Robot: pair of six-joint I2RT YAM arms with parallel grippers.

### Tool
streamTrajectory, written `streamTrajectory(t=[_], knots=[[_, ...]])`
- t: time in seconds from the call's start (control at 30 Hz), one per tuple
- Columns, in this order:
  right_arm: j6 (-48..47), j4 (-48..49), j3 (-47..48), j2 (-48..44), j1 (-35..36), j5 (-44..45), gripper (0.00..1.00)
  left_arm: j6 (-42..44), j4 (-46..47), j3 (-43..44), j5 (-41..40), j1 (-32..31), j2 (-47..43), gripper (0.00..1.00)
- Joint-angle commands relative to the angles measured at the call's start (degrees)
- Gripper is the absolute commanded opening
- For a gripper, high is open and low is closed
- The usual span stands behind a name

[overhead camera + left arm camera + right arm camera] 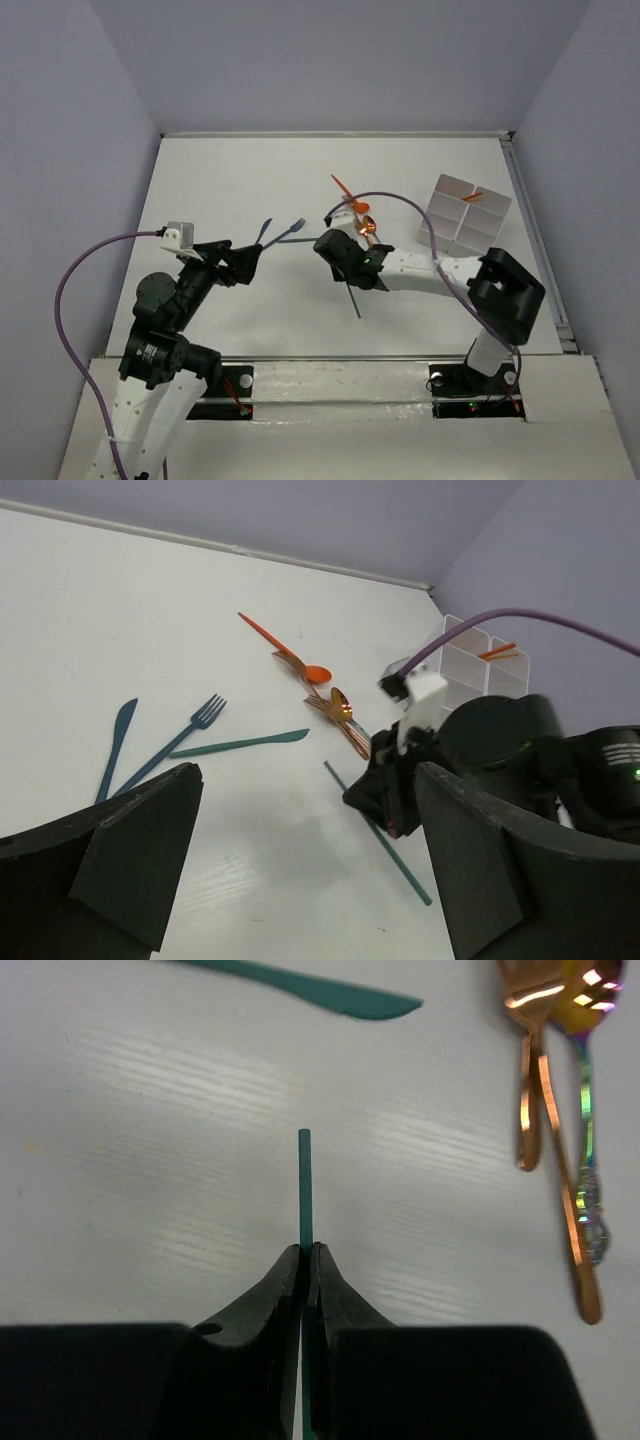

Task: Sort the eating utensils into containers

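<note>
ROBOTICS LAB: A white table [230,200] sits boxed in by plain lavender walls [350,60]. Two robot arms, left [160,300] and right [420,272], are bolted to a white mounting shelf [340,378] at the table's near edge. Purple cables [62,300] loop from their wrists.

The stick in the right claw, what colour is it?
The stick is teal, clearest in the right wrist view.

No readable text, label or number shows anywhere.
</note>
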Motion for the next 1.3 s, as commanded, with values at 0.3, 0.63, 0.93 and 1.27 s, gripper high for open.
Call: streamTrajectory(t=[0.3, 0.63, 0.93, 1.27], knots=[[-21.88, 47.29, -14.65, -32.64, -31.9, 23.23, 0.07, 0.24, 3.1, 1.84, 1.89, -0.33, 0.98, 0.99], [-45.61, 79.22, -4.82, -13.77, -44.04, 20.77, 0.07, 0.5, 2.92, 1.93, 1.98, -0.33, 0.81, 0.99], [-49.14, 83.98, -0.42, -3.47, -46.33, 19.19, 0.07, 0.5, 2.66, 2.01, 1.89, -0.85, 2.21, 0.99], [-49.23, 87.93, -2.52, 2.16, -46.33, 18.22, 0.07, 0.59, 2.75, 2.01, 1.98, -0.85, 2.92, 0.99]])
